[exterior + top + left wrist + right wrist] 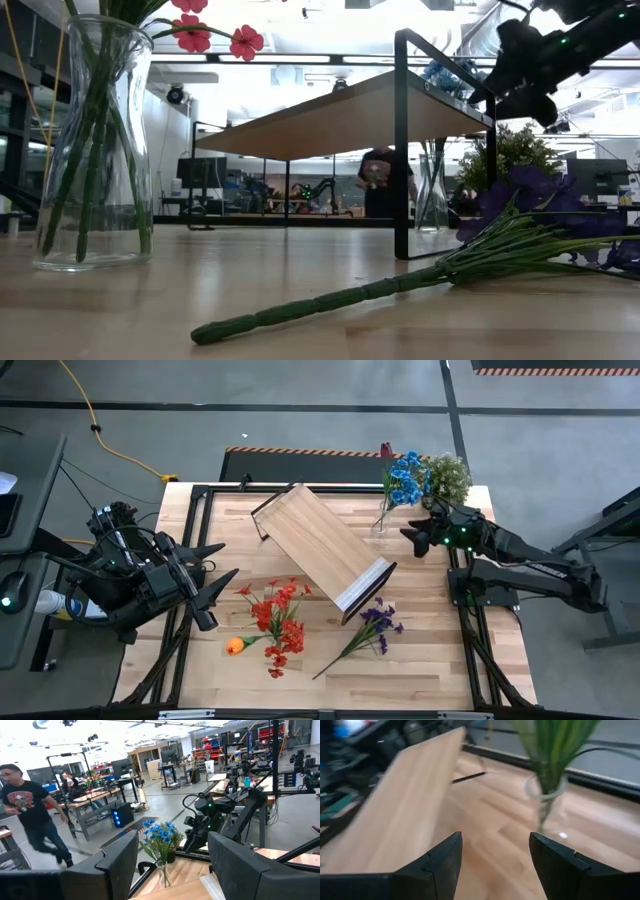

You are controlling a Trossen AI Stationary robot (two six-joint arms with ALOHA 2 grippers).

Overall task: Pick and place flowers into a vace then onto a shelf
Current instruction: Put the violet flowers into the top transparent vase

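Observation:
The shelf, a light-wood board on a dark metal frame, stands slantwise mid-table on its frame legs. Behind its far right end a glass vase holds blue flowers. My right gripper hovers open just right of that vase, touching nothing. Nearer me, red flowers rise from a second glass vase. An orange flower stands with them, and a purple flower lies on the tabletop. My left gripper waits open at the table's left, raised and level.
A bushy pale-green potted plant stands at the far right corner beside the blue flowers. The purple flower's stalk lies across the near tabletop. A person walks in the room beyond the table. Bare wood lies between the shelf and the far left corner.

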